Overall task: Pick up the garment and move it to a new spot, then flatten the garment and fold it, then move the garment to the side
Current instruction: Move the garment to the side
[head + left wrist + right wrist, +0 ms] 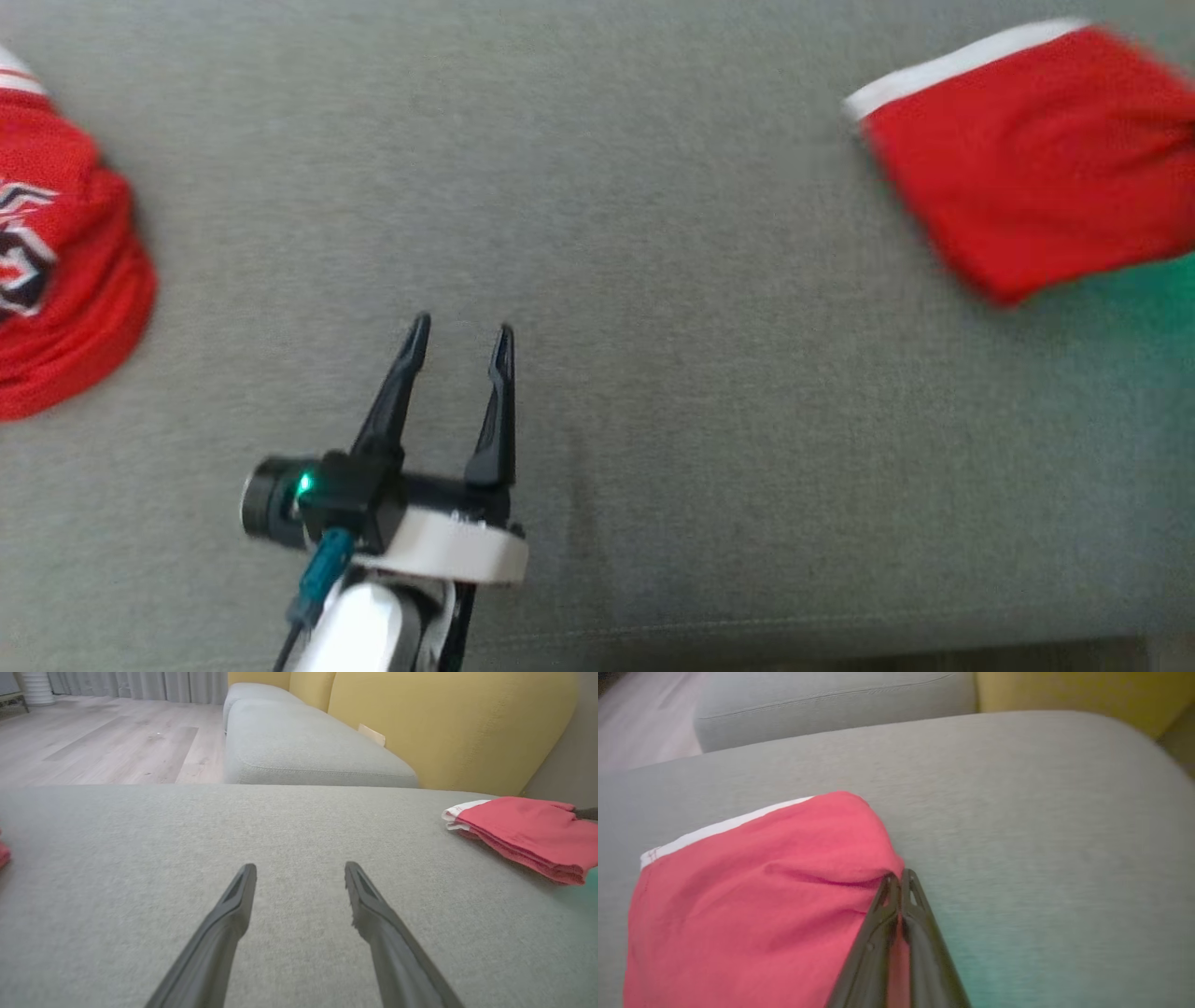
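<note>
In the head view the left tool (464, 329) hangs over the grey sofa seat (700, 420), its two dark fingers spread apart with nothing between them, so it is released. The folded red garment (1027, 159) lies far off to that tool's right and ahead of its tips, blurred, with a white band (952, 65) along its far edge. A second red garment (56, 252), bunched and carrying a dark and white print, sits well off to the tool's left. In the left wrist view the left tool (299, 868) points across the bare seat with its fingers wide. The folded red garment (528, 830) rests flat on the seat ahead and to the right of the tips, its layered edges facing the tool. Beyond the seat come a neighbouring grey cushion (299, 742), a yellow backrest (448, 723) to the upper right and a wooden floor (103, 742) to the upper left. In the right wrist view the right tool (896, 875) is clenched, its fingers pressed together on the edge of the folded red garment (752, 905). The cloth puckers at the tips and red shows in the slit between the fingers. The rest of the garment spreads to the left of this tool on the seat, and bare grey fabric lies to its right.
</note>
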